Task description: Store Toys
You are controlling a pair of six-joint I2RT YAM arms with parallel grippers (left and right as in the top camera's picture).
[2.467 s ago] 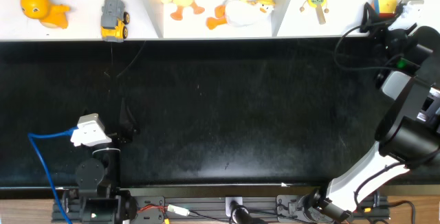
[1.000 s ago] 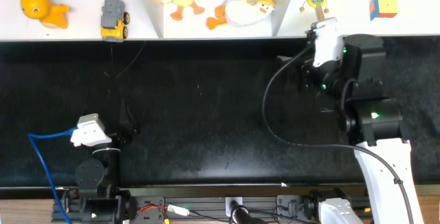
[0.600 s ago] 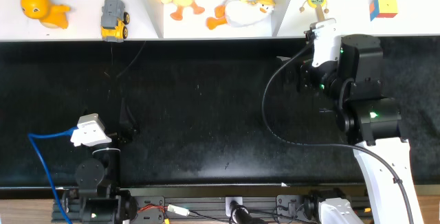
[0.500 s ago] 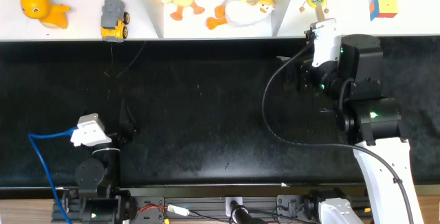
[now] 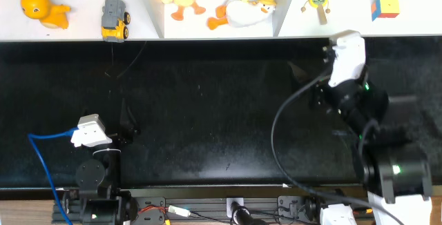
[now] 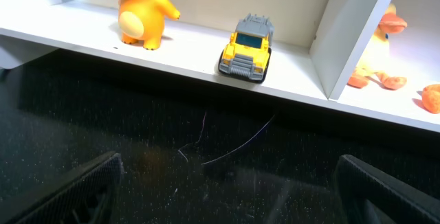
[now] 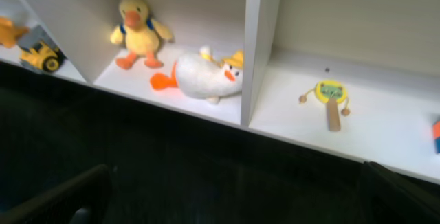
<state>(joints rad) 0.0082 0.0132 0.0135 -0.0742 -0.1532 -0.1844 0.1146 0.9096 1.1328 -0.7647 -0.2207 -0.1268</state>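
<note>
One rattle [image 7: 331, 100] on shelf [image 7: 385, 138], well apart from right gripper [image 7: 234, 207], jaws wide.

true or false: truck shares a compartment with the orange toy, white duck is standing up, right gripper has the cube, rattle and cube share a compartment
The yellow truck shares a compartment with the orange toy: true.
The white duck stands upright: false, it lies on its side.
The right gripper holds the cube: false, it is open and empty; the cube sits on the shelf.
The rattle and cube share a compartment: true.
</note>
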